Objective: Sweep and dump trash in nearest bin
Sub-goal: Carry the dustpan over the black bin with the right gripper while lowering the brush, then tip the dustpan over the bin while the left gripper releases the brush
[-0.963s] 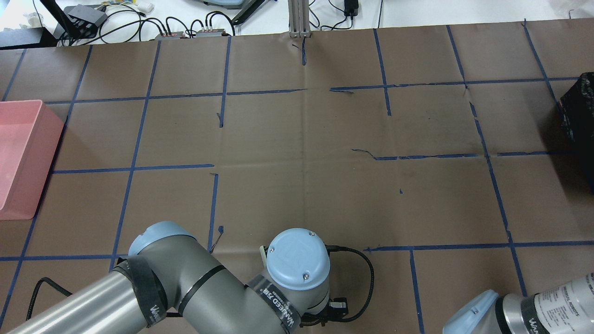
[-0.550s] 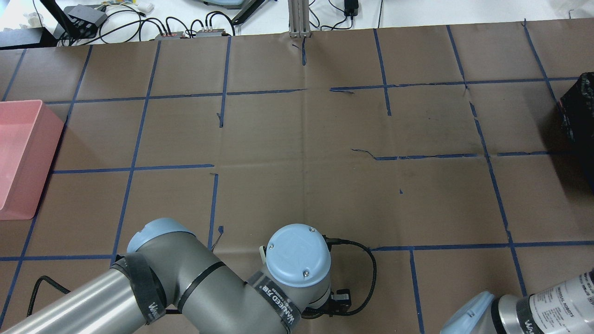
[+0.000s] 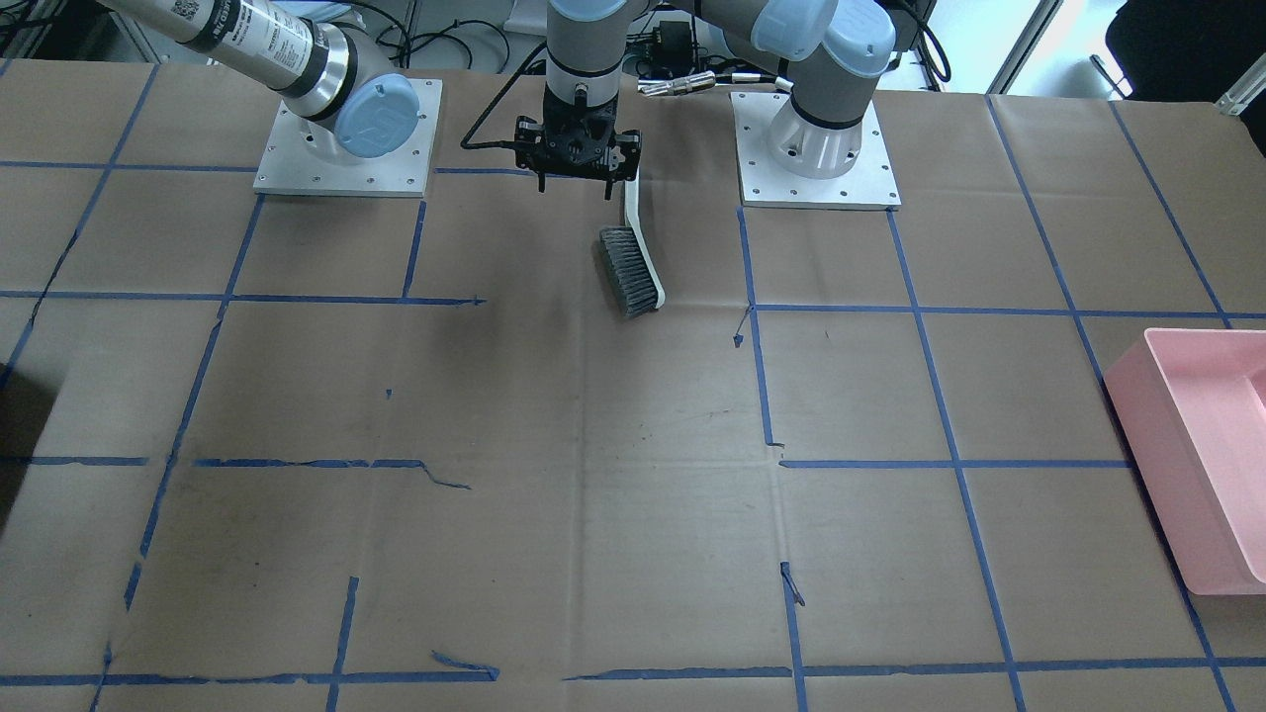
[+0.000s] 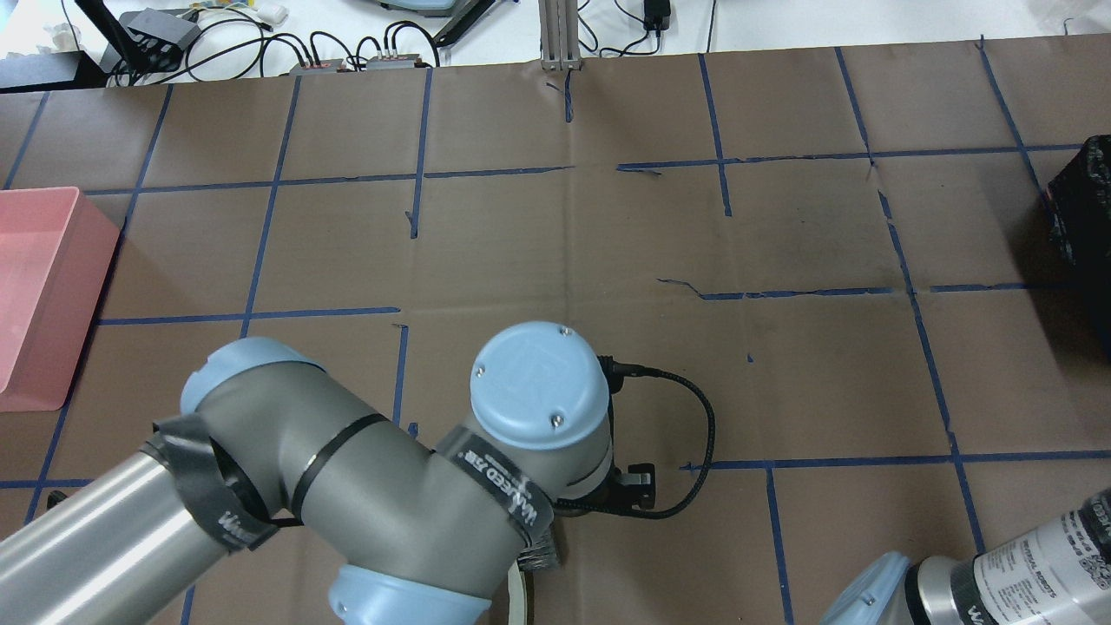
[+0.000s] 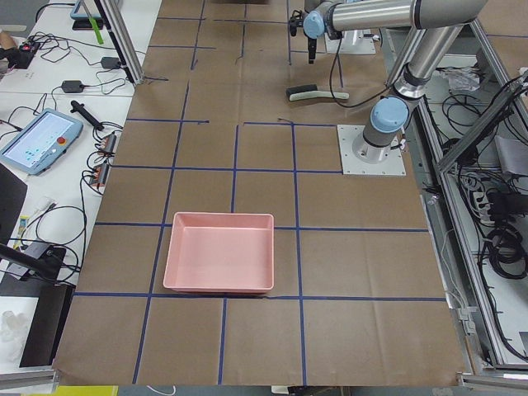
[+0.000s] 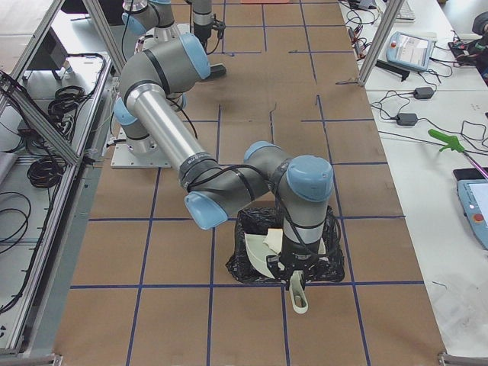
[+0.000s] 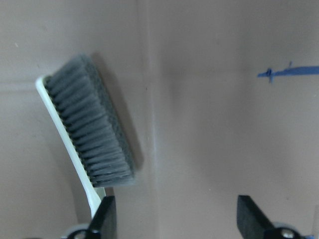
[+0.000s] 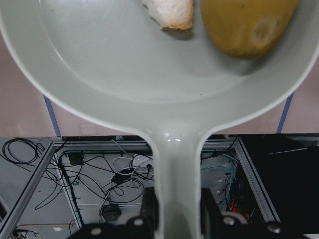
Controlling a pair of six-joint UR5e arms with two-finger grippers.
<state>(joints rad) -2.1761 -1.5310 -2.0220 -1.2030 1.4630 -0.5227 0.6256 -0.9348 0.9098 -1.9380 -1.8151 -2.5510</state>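
The right gripper (image 8: 178,206) clamps the handle of a white dustpan (image 8: 124,74) over the black bin (image 6: 242,263); the yellow-brown lump (image 8: 244,25) and 1 piece of bread (image 8: 172,10) lie in it. The left gripper (image 7: 177,221), jaws apart, hangs beside the brush (image 7: 89,134) lying on the table (image 3: 593,494).

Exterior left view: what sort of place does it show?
Probably a robotics laboratory: a grey robot arm mounted on a white square base plate, a brown paper table cover with a blue tape grid, and a white side bench holding a grey control tablet.
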